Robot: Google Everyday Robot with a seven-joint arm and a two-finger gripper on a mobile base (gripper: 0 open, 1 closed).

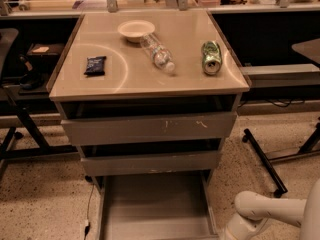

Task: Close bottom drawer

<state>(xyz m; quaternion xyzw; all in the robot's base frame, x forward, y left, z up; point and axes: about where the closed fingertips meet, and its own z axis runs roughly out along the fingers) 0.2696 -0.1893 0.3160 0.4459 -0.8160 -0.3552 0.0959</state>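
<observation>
The bottom drawer (155,204) is pulled far out towards me at the foot of the grey cabinet. It is a long shallow tray with nothing in it, and its front runs off the lower edge of the view. Above it, the middle drawer front (150,163) and the scratched top drawer front (150,128) both stand slightly out. My gripper is out of view. Only the white arm (270,211) shows, at the bottom right beside the drawer's right rail, dropping below the frame.
On the cabinet top (190,81) lie a white bowl (136,30), a clear bottle on its side (157,53), a green can (211,57) and a dark snack packet (95,65). A black desk frame (265,161) stands on the floor at the right, and a desk frame (20,119) at the left.
</observation>
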